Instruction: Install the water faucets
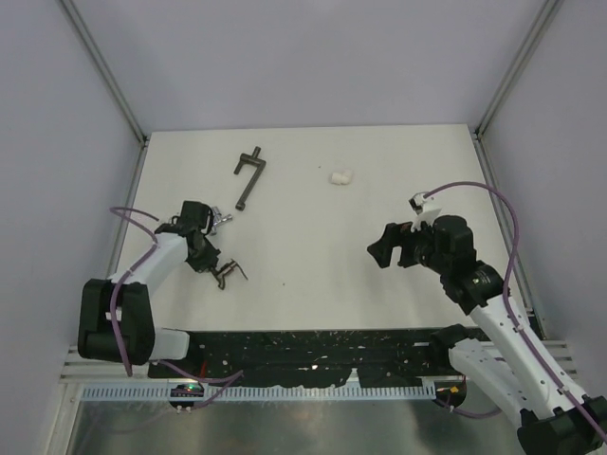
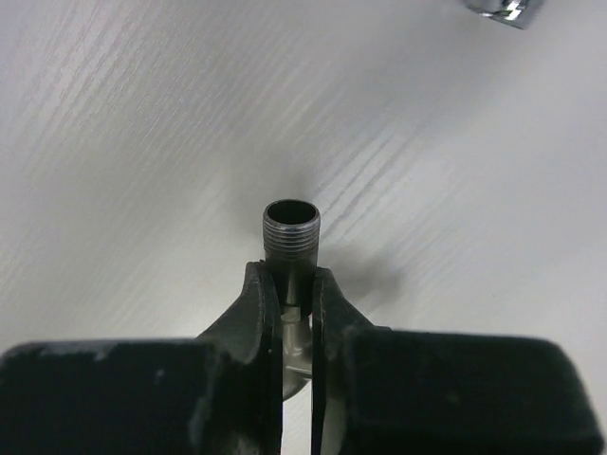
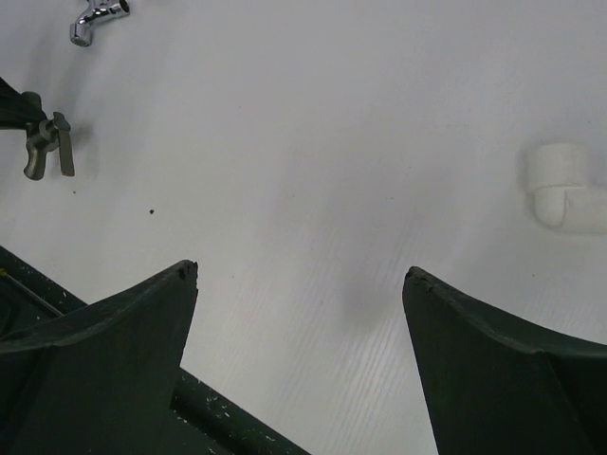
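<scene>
at left, left tool (image 2: pixel 291 275) pinches a dark, perhaps bronze faucet (image 2: pixel 291 227); right tool (image 3: pixel 301 272) spread wide.

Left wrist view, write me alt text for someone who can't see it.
The left pincer is shut on a dark faucet, whose threaded open end sticks out beyond it over a white table. A sliver of a silver faucet shows in the top right corner.

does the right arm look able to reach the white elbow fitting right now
Probably yes: the right hand is open and empty, and nothing lies between it and the white elbow fitting.
</scene>
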Action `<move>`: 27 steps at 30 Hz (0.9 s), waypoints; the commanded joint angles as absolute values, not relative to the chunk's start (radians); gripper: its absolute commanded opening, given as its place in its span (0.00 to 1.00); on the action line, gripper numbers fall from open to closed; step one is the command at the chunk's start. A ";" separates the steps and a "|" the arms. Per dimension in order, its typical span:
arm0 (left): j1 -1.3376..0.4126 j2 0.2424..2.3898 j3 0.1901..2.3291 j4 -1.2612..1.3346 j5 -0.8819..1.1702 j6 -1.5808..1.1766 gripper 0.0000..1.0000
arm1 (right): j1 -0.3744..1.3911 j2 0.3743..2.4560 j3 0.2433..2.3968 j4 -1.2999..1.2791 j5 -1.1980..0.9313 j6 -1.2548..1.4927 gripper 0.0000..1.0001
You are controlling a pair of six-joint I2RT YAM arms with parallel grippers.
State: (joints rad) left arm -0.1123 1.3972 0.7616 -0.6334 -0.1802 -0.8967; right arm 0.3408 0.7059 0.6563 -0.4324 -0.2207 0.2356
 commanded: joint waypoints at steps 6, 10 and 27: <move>-0.313 1.141 0.900 -0.667 -0.245 -0.641 0.00 | 0.501 0.811 0.678 -0.229 -0.324 0.359 0.92; -0.422 1.060 0.954 -0.689 -0.287 -0.614 0.00 | 0.636 0.893 0.718 -0.138 -0.313 0.423 0.89; -0.902 1.006 1.131 -0.655 -0.505 -0.474 0.00 | 0.913 1.221 0.881 0.193 -0.386 0.592 0.68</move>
